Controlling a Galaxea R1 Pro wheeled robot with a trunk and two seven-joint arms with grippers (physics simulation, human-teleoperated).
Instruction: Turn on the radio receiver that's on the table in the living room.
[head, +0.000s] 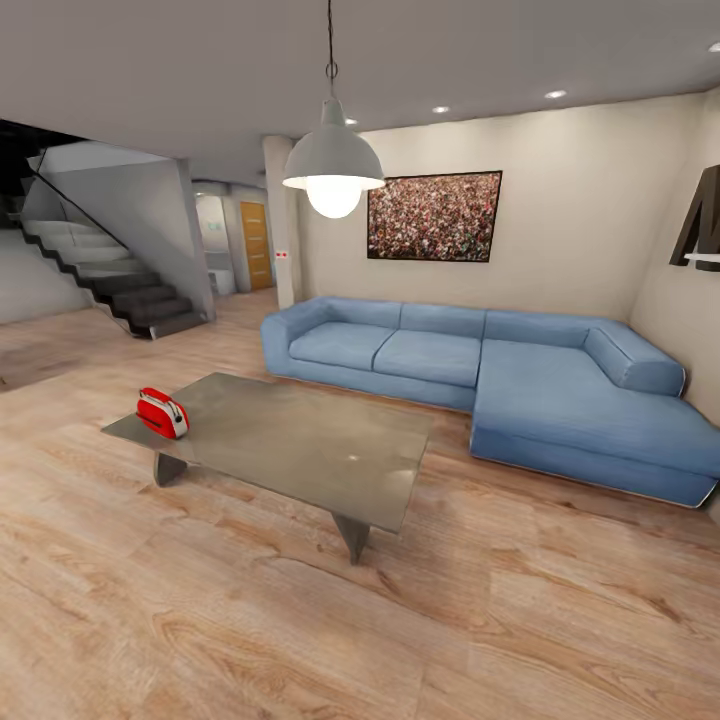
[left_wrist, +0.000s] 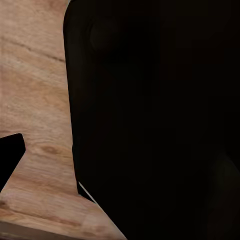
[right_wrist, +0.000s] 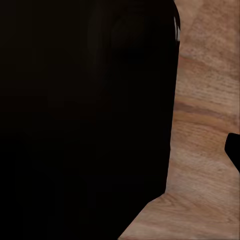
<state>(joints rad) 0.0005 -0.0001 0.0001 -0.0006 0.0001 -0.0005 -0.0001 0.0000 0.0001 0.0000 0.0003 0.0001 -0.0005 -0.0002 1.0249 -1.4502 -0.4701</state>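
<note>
1. Light wood plank flooring (head: 300, 640) was seen across the living room in the head view, with a blue L-shaped sofa (head: 500, 380) set against the beige far wall, a white pendant lamp (head: 333, 165) hung overhead, a framed picture (head: 434, 215) mounted above the sofa, and a staircase (head: 110, 275) rising at the far left.
2. The table (head: 300, 440), low and glossy grey on angled legs, was placed between the camera and the sofa. The radio receiver (head: 162, 412) was found standing on its near left corner, close to the edge, well apart from the robot.
3. The radio was judged to be small, light and rigid, with a smooth shell likely to slide on the glossy top if pushed sideways. A light press from above on whatever switch it carries was thought safer than a grasp; if steadying were needed, the two narrow sides would be the place to be held. The switch itself could not be made out at this distance.
4. In the left wrist view, a large dark body was seen close to the lens over wood floor (left_wrist: 35, 100); how far the left gripper stood open, or whether anything was held, could not be told.
5. In the right wrist view, a similar dark mass was seen over wood floor (right_wrist: 205, 125), and the right gripper's opening could likewise not be told.
</note>
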